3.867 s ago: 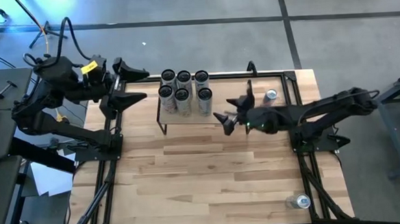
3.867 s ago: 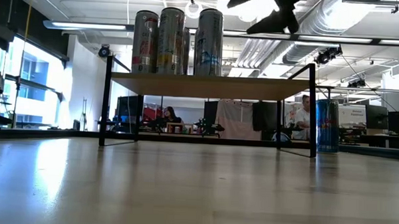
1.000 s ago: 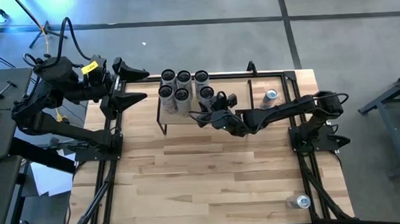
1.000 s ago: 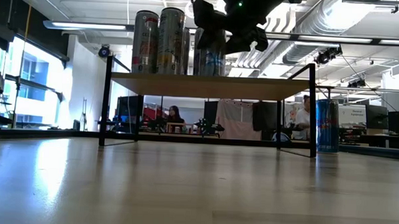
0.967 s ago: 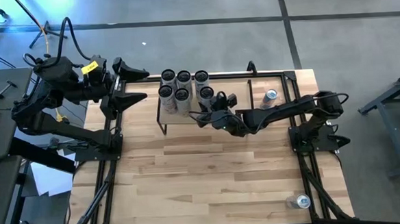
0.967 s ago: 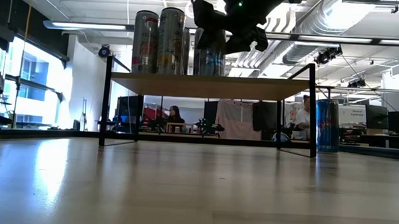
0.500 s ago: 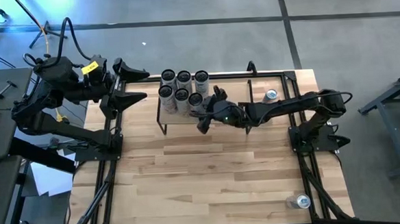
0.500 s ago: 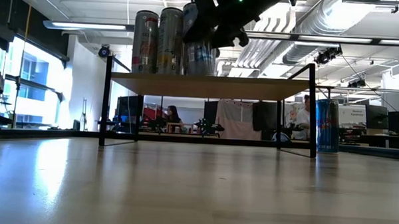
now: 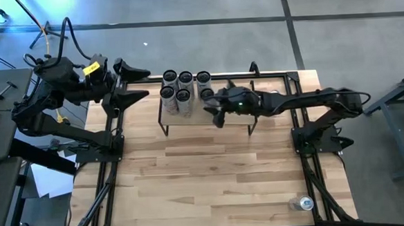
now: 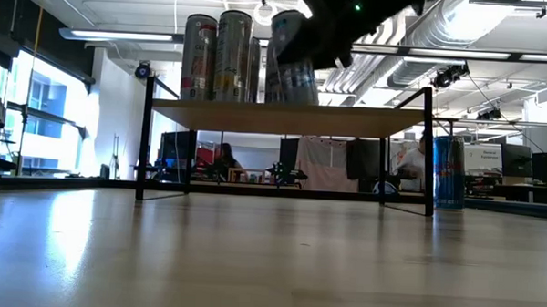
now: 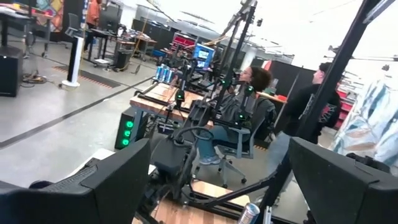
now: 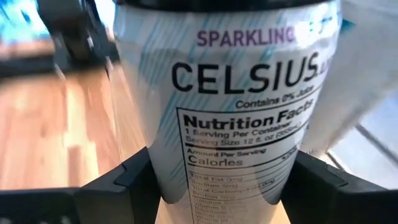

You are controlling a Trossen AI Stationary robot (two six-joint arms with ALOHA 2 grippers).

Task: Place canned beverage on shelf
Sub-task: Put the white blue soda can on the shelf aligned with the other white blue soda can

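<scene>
I had the right gripper (image 9: 214,107) pinching a can (image 12: 227,106) mid-body over the shelf (image 10: 366,120); it looked rigid, slick, probably full and heavy.

The shelf (image 10: 288,118) has a plain, matt light wood top on thin black metal legs. The table (image 9: 212,175) is pale wood planking with a slight sheen. The can (image 12: 227,99) is smooth, glossy printed metal. The right gripper (image 12: 217,186) is matt black.

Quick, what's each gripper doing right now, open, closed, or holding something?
Left gripper: open, empty, parked at the table's left edge.
Right gripper: closed on a can over the shelf.
</scene>
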